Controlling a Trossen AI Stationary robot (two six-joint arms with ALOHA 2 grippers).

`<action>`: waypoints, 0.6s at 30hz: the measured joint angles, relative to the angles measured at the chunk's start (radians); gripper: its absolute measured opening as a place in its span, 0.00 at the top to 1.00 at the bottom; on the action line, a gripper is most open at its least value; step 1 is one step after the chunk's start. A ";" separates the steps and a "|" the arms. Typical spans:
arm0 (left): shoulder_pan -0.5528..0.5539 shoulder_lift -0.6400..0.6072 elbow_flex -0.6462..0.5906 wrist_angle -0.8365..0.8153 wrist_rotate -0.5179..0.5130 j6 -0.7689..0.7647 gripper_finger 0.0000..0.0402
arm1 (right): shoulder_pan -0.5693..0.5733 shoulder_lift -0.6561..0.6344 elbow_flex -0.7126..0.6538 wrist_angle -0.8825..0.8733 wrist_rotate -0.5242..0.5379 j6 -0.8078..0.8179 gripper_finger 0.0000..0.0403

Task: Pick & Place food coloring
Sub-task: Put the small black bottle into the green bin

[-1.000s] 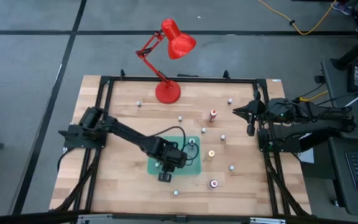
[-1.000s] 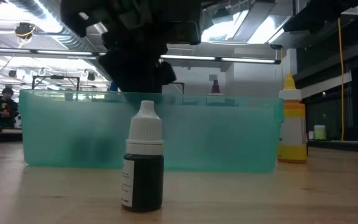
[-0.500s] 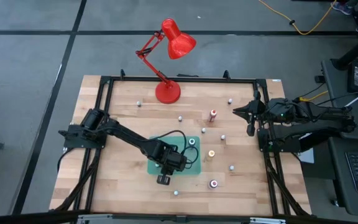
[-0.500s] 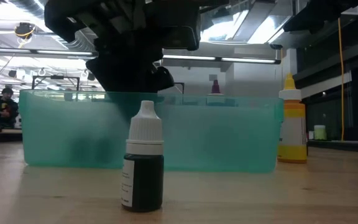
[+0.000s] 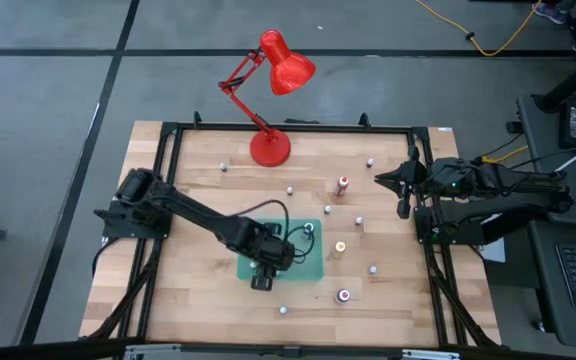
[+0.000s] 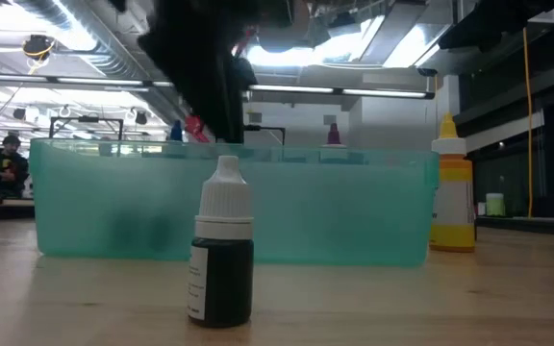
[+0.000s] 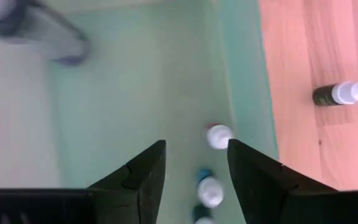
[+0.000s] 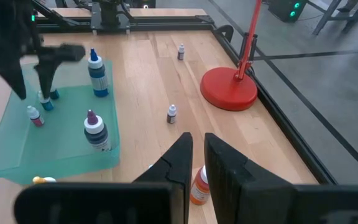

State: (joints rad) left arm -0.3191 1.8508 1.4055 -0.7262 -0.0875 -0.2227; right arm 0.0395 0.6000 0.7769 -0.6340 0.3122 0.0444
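While the left tool [image 7: 191, 158] hangs spread over the green bin [image 7: 135, 81] | two bottles [image 7: 211, 190] below, bodies hidden | right tool [image 8: 194, 152] pressed together.

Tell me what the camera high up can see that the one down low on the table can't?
Only the high view shows the whole red lamp. Only the low view shows the dark bottle with its white cap up close and the room behind. Both show the tray, the left arm over it, and the wooden table.
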 joint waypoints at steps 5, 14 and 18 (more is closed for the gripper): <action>0.016 -0.112 0.000 -0.054 -0.104 -0.069 0.58 | 0.000 0.000 0.000 0.000 0.000 0.000 0.89; 0.047 -0.238 0.000 -0.206 -0.202 -0.299 0.58 | 0.000 0.000 0.000 0.000 0.000 0.000 0.89; 0.073 -0.285 0.000 -0.296 -0.225 -0.377 0.58 | 0.000 0.000 0.000 0.000 0.000 0.000 0.89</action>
State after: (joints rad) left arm -0.2465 1.5657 1.4055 -1.0223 -0.3123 -0.6002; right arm 0.0395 0.6001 0.7765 -0.6338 0.3122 0.0444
